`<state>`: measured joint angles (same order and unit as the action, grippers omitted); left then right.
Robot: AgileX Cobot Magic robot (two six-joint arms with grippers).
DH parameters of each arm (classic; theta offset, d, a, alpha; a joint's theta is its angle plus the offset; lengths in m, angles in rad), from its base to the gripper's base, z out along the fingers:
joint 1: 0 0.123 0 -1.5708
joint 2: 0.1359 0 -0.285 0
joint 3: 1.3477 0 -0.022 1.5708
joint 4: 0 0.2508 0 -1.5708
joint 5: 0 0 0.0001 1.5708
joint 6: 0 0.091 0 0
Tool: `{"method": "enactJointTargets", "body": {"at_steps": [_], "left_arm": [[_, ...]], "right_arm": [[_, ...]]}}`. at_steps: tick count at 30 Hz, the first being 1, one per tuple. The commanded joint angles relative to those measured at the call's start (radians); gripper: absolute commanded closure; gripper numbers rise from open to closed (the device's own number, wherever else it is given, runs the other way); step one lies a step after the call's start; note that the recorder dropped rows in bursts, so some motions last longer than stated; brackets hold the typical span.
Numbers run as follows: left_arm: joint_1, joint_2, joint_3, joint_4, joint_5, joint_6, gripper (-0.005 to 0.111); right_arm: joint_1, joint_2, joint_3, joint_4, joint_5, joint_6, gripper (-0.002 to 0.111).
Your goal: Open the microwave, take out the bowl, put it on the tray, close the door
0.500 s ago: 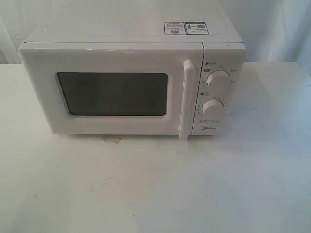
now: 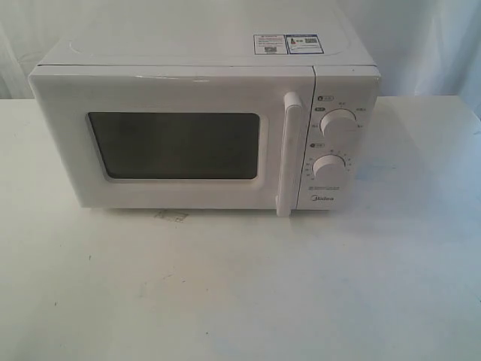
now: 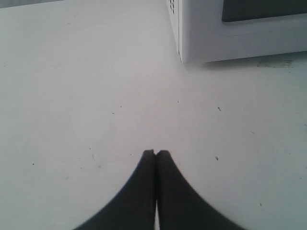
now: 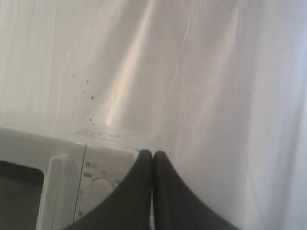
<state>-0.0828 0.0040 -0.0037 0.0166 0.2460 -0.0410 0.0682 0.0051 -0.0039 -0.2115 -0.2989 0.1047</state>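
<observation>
The white Midea microwave [image 2: 203, 128] stands at the back of the table, its door [image 2: 173, 143] shut, with a dark window and a vertical white bar handle [image 2: 288, 154]. No bowl or tray shows in any view. Neither gripper appears in the exterior view. In the left wrist view my left gripper [image 3: 156, 153] is shut with nothing in it, over bare table, a corner of the microwave [image 3: 230, 33] some way off. My right gripper [image 4: 152, 154] is shut and holds nothing, up near the microwave's [image 4: 62, 182] dial side and upper corner.
The white table [image 2: 240, 286] spreads out in front of the microwave, with a small stain [image 2: 171, 216] by its base. A white cloth backdrop [image 4: 201, 72] hangs behind. Two round dials [image 2: 337, 122] sit to the right of the handle.
</observation>
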Motion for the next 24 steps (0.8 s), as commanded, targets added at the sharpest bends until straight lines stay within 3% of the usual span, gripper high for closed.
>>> {"method": "enactJointTargets", "body": {"at_steps": [1, 4, 6, 10, 17, 24], "left_arm": [[0.003, -0.004, 0.004, -0.001, 0.001, -0.005, 0.107], [0.003, -0.004, 0.004, -0.001, 0.001, -0.005, 0.107], [0.003, -0.004, 0.004, -0.001, 0.001, -0.005, 0.107], [0.003, -0.004, 0.004, -0.001, 0.001, -0.005, 0.107], [0.003, -0.004, 0.004, -0.001, 0.001, -0.005, 0.107], [0.003, -0.004, 0.004, -0.001, 0.001, -0.005, 0.107]], "right_arm": [[-0.007, -0.005, 0.004, 0.001, -0.158, -0.020, 0.108], [-0.007, -0.005, 0.004, 0.012, -0.324, 0.059, 0.108], [-0.007, -0.005, -0.028, 0.019, -0.331, 0.119, 0.108], [-0.007, 0.058, -0.185, 0.031, -0.170, 0.184, 0.108], [-0.007, 0.404, -0.369, 0.026, 0.247, 0.345, 0.108], [-0.007, 0.726, -0.338, 0.047, 0.299, 0.354, 0.108]]}}
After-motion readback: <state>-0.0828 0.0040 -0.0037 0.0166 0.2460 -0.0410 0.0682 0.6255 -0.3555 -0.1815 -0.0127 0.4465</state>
